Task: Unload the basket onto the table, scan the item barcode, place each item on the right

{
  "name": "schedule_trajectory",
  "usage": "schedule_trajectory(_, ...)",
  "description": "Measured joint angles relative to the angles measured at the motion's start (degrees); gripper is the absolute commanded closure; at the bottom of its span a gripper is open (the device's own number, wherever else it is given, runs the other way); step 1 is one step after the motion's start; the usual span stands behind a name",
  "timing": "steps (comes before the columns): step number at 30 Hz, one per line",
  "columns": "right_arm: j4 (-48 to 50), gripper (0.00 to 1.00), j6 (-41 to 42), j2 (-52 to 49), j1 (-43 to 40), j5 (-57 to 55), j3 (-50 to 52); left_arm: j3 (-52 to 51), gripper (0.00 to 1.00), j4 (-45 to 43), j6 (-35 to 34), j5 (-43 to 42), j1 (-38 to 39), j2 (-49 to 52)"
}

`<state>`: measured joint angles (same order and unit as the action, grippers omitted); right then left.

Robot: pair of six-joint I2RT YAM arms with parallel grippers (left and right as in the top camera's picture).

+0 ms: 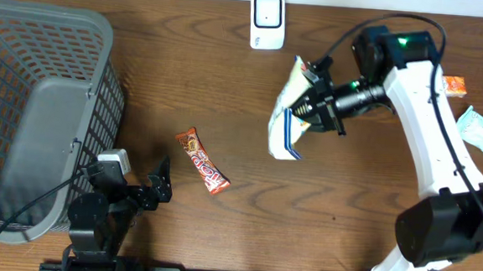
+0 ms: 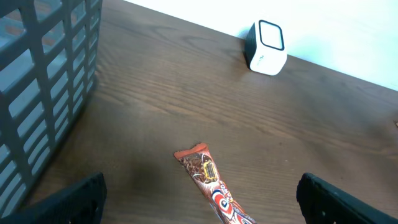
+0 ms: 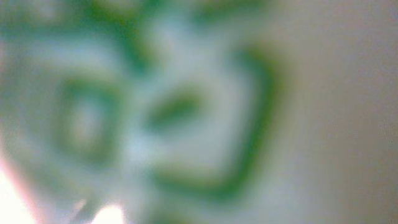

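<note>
Fingers of the right gripper (image 1: 312, 103) clamp the snack bag (image 1: 286, 121); the left gripper (image 1: 163, 181) is spread wide.
Overhead: the bag hangs at 5 o'clock from the scanner (image 1: 267, 21), and a candy bar (image 1: 202, 160) lies at 3 o'clock from the left gripper. Left wrist: its fingers (image 2: 74, 199) flank the candy bar, with the scanner at 1 o'clock and the basket (image 2: 37, 74) at 9. Right wrist: only blurred green-and-white print.
</note>
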<state>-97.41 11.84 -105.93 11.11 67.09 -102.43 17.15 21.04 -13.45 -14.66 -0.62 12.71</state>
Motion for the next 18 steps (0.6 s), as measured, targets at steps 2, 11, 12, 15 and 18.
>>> schedule_trajectory(2, -0.02, 0.99, -0.33, 0.98, -0.92, -0.33, 2.19, 0.00, 0.02, 0.00, 0.00, 0.00, 0.00, 0.00)
schedule_trajectory(11, 19.61, 0.99, -0.24, 1.33, -2.45, -12.31, 7.74, 0.00, 0.02, 0.00, 0.00, 0.00, 0.00, 0.00)
schedule_trajectory(12, 23.26, 0.99, 0.33, 1.33, -2.16, -14.84, 7.74, 0.00, 0.02, -0.02, 0.00, 0.00, 0.00, 0.00)
schedule_trajectory(15, 34.10, 0.99, 3.56, 1.33, 0.35, -25.03, 7.76, 0.00, 0.02, -0.02, 0.00, 0.00, 0.00, 0.00)
schedule_trajectory(18, 44.19, 0.99, 5.44, 1.33, 4.46, -36.96, 7.80, 0.00, 0.02, 0.00, 0.00, 0.00, 0.00, 0.00)
